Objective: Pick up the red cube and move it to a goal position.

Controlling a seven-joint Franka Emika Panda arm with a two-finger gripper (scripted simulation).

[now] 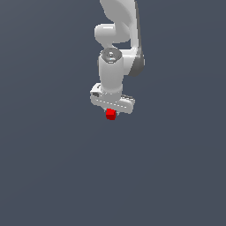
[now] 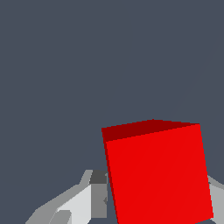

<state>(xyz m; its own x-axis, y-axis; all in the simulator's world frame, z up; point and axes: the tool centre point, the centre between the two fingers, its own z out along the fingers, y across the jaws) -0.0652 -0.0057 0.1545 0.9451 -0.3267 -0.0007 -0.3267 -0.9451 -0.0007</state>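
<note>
The red cube [image 1: 110, 114] is a tiny bright red block sitting just under the white hand of my arm in the exterior view. In the wrist view the red cube [image 2: 157, 173] fills much of the picture, tilted a little, with a grey-white finger [image 2: 94, 197] against one side and a sliver of the other finger [image 2: 215, 186] at the opposite side. My gripper [image 1: 111, 114] is shut on the cube. The fingertips themselves are hidden behind the cube in the exterior view.
A plain dark blue-grey ground [image 1: 53, 167] fills both views. The white arm [image 1: 117, 39] reaches down from the top of the exterior view. No other object shows.
</note>
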